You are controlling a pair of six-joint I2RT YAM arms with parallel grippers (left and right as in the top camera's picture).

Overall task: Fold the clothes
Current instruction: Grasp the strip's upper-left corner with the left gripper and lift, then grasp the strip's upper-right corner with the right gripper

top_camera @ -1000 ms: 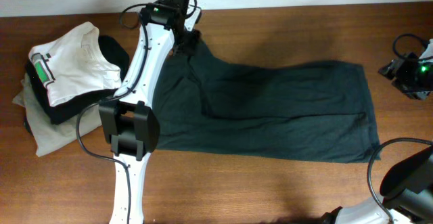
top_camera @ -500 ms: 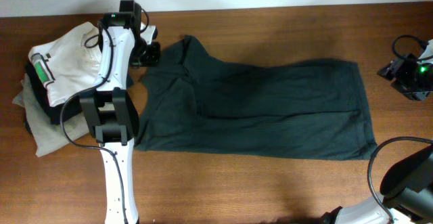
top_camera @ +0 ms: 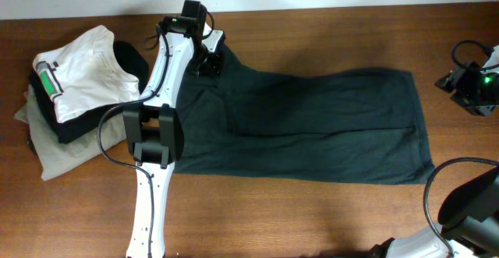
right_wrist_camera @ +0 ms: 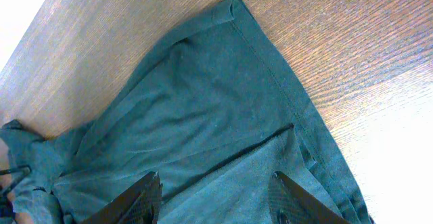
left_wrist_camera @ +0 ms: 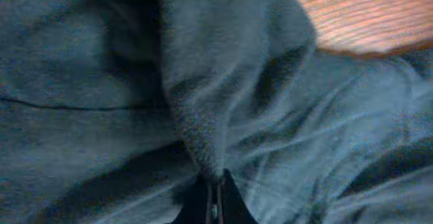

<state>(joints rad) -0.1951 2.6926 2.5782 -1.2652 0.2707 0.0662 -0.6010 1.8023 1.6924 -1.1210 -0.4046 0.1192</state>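
The shirt lay spread flat across the middle of the table, with its near side already folded over toward the middle, so the next fold looked to be the step in hand. Off the shirt's right edge, the right gripper hung with its fingers partly open, holding nothing. At the shirt's far left corner, by a sleeve, the left gripper had its fingers pressed tight on a raised ridge of the cloth. The next move probably called for lifting that pinched corner and carrying it over the shirt without dragging the rest along.

Counted: one dark shirt, two grippers, and one pile left of the shirt. The pile held a white shirt, a beige garment and, seemingly, one dark piece between them.
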